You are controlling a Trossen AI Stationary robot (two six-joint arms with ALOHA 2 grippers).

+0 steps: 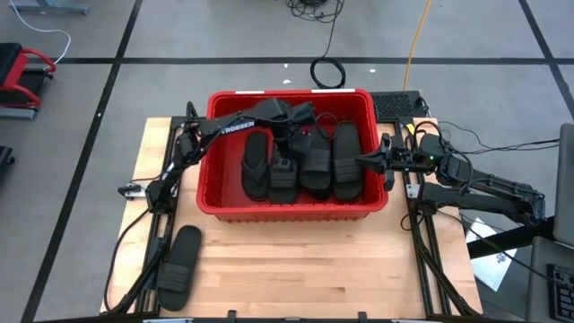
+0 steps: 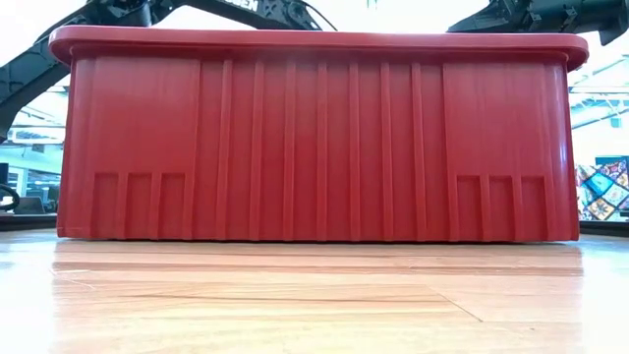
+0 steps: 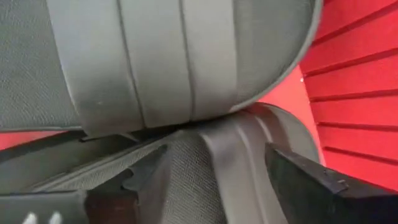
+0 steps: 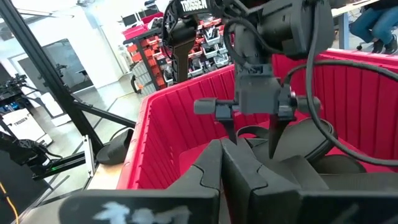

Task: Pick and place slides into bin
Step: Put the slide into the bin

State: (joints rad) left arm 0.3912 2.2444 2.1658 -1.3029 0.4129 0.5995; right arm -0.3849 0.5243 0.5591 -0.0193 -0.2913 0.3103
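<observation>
Slides (image 1: 305, 163) lie packed side by side inside red bin (image 1: 221, 205), centre of high view. One more slide (image 1: 179, 266) rests alone on wooden table (image 1: 305, 269), lower left, well apart from bin. Left gripper (image 1: 300, 136) reaches down into bin just above slides, fingers (image 4: 273, 138) spread apart, apparently gripping nothing. Right gripper (image 1: 365, 161) waits at bin's right rim, fingers together.
</observation>
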